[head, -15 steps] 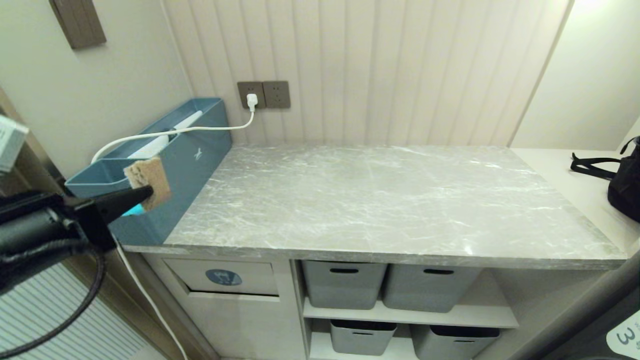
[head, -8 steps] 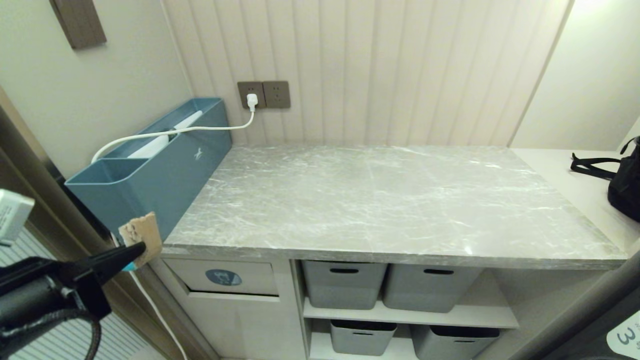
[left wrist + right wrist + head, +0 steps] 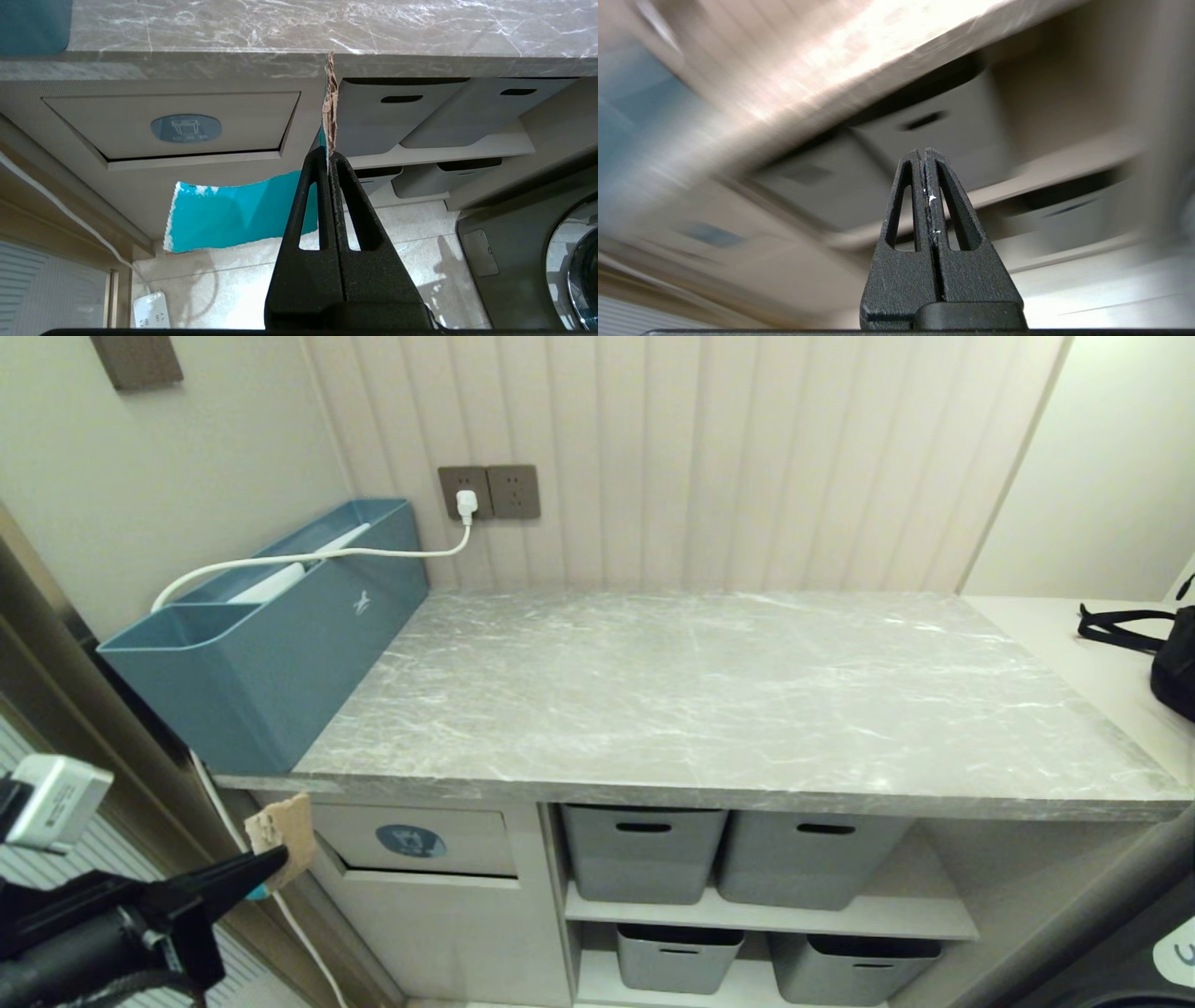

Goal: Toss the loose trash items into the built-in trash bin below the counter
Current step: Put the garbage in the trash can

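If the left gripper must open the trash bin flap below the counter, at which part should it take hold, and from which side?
At the lower edge of the trash bin flap, from the front and slightly below. A dark gap runs along that edge, and the panel shows no handle. This is a judgement only. The left gripper is shut on a cardboard scrap, so it cannot grip anything else now.

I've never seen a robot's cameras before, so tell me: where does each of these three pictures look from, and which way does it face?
Head view: from the robot's head, down onto the counter; the left gripper shows low on the left, holding a cardboard scrap.
Left wrist view: behind the shut left gripper, facing the trash bin flap under the counter.
Right wrist view: behind the shut, empty right gripper; blurred cabinet beyond.
Shared: head and left wrist views both show the flap, scrap and grey baskets.
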{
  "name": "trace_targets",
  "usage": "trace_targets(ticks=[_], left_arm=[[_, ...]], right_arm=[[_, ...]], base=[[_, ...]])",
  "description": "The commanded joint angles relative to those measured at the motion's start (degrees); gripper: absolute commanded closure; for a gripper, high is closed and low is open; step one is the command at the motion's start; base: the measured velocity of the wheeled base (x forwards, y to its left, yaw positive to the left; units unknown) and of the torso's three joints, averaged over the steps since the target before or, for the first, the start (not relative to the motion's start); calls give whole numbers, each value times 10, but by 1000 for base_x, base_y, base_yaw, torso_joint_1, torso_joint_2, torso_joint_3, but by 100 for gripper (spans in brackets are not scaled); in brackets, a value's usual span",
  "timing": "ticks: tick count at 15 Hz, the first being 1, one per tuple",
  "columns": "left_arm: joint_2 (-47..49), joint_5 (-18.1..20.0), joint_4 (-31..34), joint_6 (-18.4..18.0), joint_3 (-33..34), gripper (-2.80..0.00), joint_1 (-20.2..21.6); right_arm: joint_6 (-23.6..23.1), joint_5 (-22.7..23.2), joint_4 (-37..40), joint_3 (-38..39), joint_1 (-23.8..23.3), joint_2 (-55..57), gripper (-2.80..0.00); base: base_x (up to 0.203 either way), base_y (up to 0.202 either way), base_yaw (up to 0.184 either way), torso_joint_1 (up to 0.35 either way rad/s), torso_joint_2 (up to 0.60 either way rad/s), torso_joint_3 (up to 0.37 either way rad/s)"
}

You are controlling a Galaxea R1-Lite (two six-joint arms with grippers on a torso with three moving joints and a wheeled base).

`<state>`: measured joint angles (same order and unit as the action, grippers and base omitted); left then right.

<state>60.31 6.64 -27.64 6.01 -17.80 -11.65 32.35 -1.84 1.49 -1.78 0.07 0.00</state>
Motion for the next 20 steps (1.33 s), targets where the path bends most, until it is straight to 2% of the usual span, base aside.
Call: trace_targets(ticks=[1, 2, 3, 4, 5, 6, 7, 8, 9, 12, 13, 14, 15, 16, 17, 20], left_arm=[[6, 1, -2, 1, -6, 0, 0], [-1, 1, -2, 4, -7, 0, 1], [-18, 1, -2, 14, -2, 0, 1], [-42, 3, 1, 22, 0, 0, 1], [-56, 6, 5, 25, 1, 0, 1], [-51, 6, 6, 26, 1, 0, 1], [-30, 5, 4, 23, 1, 0, 1], [-20, 3, 1, 19, 0, 0, 3], [-13, 3, 1, 19, -5, 0, 8], [29, 6, -3, 20, -32, 0, 11], [42, 6, -10, 20, -42, 0, 11], [49, 6, -28, 21, -45, 0, 11], [47, 6, -37, 22, -40, 0, 11], [46, 6, -37, 24, -37, 0, 11], [46, 6, -38, 24, -34, 0, 11], [46, 6, -46, 24, -24, 0, 12]], right_arm=[[270, 2, -6, 7, 0, 1, 0], [419, -1, -16, 9, 0, 1, 0], [518, -3, -24, 11, 0, 1, 0], [577, -4, -31, 13, 0, 1, 0], [589, -5, -40, 15, 0, 1, 0], [557, -4, -46, 17, 0, 1, 0], [514, 2, -60, 18, 0, 1, 0], [441, 8, -75, 18, 0, 0, 0], [333, 12, -83, 18, 0, 0, 0], [-107, 17, -66, 18, 0, 1, 0], [-238, 14, -54, 18, 0, 1, 0], [-336, 13, -38, 18, 0, 1, 0], [-388, 13, -27, 18, 0, 1, 0], [-391, 13, -20, 18, 0, 1, 0], [-367, 13, -15, 18, 0, 1, 0], [-365, 10, -14, 19, 0, 1, 0]], base=[[0, 0, 0, -17, 41, 21], [0, 0, 0, 0, 0, 0], [0, 0, 0, 0, 0, 0], [0, 0, 0, 0, 0, 0], [0, 0, 0, 0, 0, 0], [0, 0, 0, 0, 0, 0], [0, 0, 0, 0, 0, 0], [0, 0, 0, 0, 0, 0], [0, 0, 0, 0, 0, 0], [0, 0, 0, 0, 0, 0], [0, 0, 0, 0, 0, 0], [0, 0, 0, 0, 0, 0], [0, 0, 0, 0, 0, 0], [0, 0, 0, 0, 0, 0], [0, 0, 0, 0, 0, 0], [0, 0, 0, 0, 0, 0]])
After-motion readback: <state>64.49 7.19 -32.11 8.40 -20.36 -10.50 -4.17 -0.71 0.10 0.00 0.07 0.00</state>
